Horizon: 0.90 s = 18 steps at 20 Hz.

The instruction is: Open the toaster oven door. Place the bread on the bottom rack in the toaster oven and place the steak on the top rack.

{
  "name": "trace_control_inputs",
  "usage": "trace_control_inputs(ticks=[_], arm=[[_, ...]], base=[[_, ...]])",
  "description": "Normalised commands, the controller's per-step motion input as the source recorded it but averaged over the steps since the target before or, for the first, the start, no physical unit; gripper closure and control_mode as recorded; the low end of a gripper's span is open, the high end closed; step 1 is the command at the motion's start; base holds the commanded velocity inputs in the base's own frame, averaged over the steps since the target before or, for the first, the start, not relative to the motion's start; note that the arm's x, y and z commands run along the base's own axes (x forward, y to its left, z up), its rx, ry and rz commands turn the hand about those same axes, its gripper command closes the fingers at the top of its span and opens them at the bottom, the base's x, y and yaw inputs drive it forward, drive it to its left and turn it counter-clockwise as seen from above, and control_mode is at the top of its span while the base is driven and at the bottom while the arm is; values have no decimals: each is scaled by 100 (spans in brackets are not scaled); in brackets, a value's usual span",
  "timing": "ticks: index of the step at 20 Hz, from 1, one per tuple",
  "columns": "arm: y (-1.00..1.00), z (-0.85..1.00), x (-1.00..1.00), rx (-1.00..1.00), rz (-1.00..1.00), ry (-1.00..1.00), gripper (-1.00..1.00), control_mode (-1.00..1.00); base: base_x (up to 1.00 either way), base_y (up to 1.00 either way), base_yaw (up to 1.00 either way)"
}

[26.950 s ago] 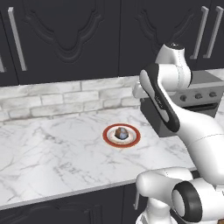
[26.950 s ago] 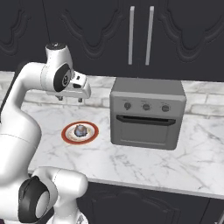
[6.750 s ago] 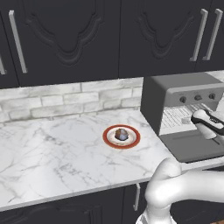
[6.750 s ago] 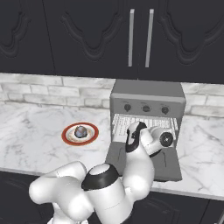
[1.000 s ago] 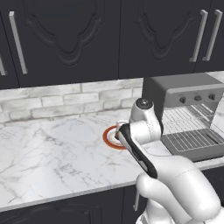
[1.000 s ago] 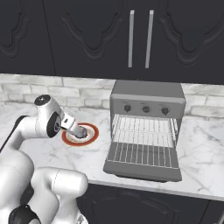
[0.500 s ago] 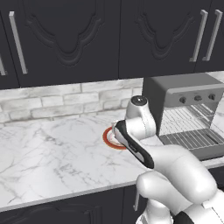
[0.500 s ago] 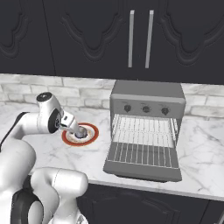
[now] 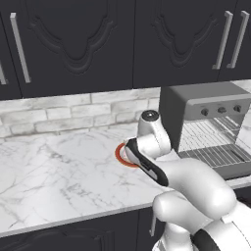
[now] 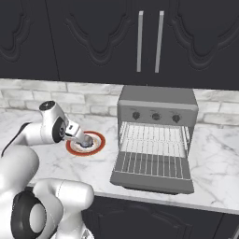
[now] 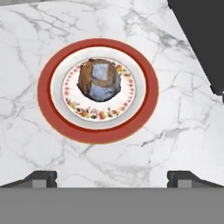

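The bread, a round brownish-grey lump, lies in the middle of a red-rimmed plate on the marble counter. My gripper hangs above the plate, open, with a dark fingertip on each side and nothing between them. From the right base, the gripper points down at the plate and leaves the bread partly visible. The toaster oven stands to the right, its door folded down flat and the wire racks showing. The steak is out of view.
My arm crosses in front of the plate in the left base view. The dark corner of the oven door lies close to the plate. Dark cabinets and a brick backsplash line the back of the counter.
My hand has shifted slightly over the plate and settled above the bread. The oven door has stayed open and the bread has not moved.
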Motion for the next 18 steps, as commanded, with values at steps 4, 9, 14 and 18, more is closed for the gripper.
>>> trace_control_inputs(ticks=[4, 9, 14, 18], arm=[[-3, -19, 18, -1, 0, 0, -100, -100], [-12, -11, 28, 0, 0, 6, -100, -100], [0, -12, 32, -5, 0, 6, -100, -100], [2, -8, 35, -6, 0, 5, -100, -100]], base=[[0, 0, 0], [0, 0, 0], [0, 0, 0], [0, 0, 0]])
